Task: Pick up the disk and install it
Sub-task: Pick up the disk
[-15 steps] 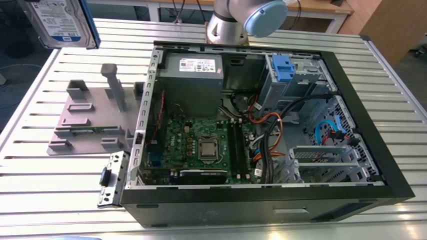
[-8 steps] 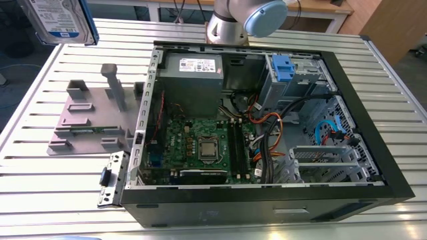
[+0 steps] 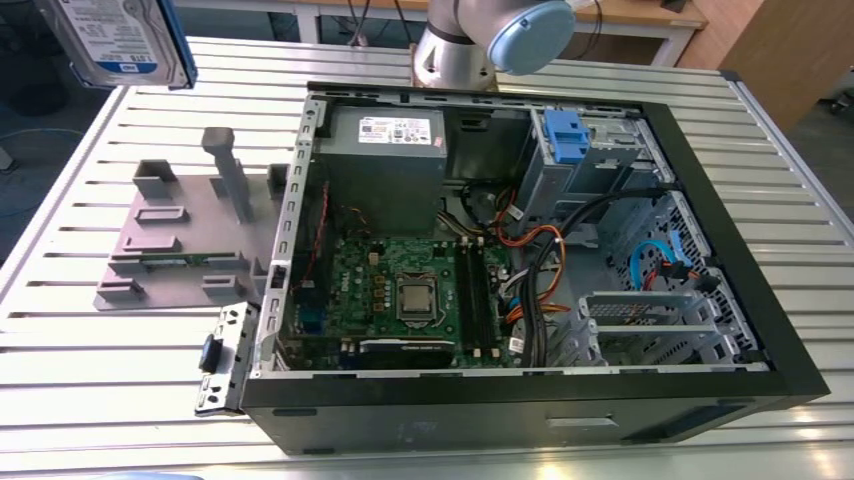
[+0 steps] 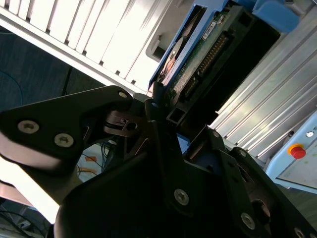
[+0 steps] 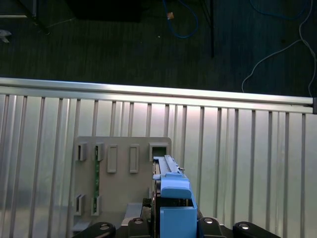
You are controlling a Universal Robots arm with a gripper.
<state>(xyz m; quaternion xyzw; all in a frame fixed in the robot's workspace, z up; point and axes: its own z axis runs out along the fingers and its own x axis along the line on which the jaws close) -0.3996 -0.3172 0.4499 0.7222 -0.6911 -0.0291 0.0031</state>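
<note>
Exterior view has the disk (image 3: 120,40) aloft — gripper (image 4: 159,101) pinching its end — best carried level toward the computer case (image 3: 767,300).

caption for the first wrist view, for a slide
Pincer holds the disk edge-on above the grey fixture plate on the slatted table.

An open black computer case (image 3: 731,235) lies on a slatted aluminium table (image 3: 107,400). Inside are a green motherboard (image 3: 400,290), a grey power supply (image 3: 387,160), a blue plastic clip (image 3: 566,135) and orange cables (image 3: 534,262). A grey slotted fixture plate (image 3: 180,240) sits just beside the case, on the exterior view's left.
</note>
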